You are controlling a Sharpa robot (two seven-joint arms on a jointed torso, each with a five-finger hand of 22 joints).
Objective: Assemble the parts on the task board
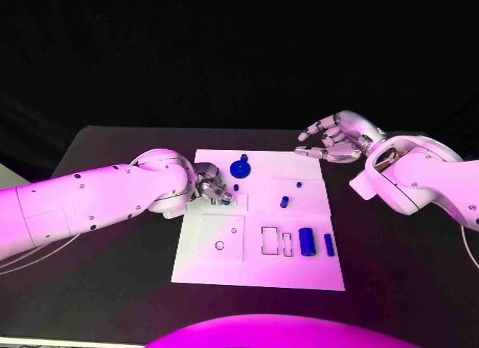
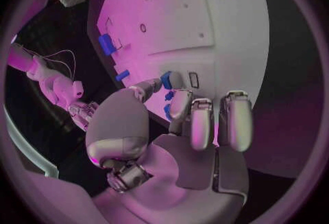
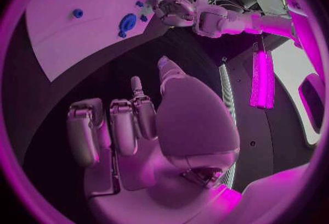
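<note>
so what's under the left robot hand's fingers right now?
The left robot hand is over the task board. In its wrist view a small blue part sits at the fingertips; the board beneath the palm is covered.

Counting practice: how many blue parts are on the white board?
At least 7: a round part at the far edge, three small parts mid-board, two bars near right, one part by the left hand; more may be hidden.

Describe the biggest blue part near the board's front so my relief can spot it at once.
Start at the white task board in the middle of the table and go to its near right area, beside the rectangular cut-outs. The thick blue cylinder lies there on its side. A thinner blue rod lies just to its right; the cylinder is clearly fatter.
</note>
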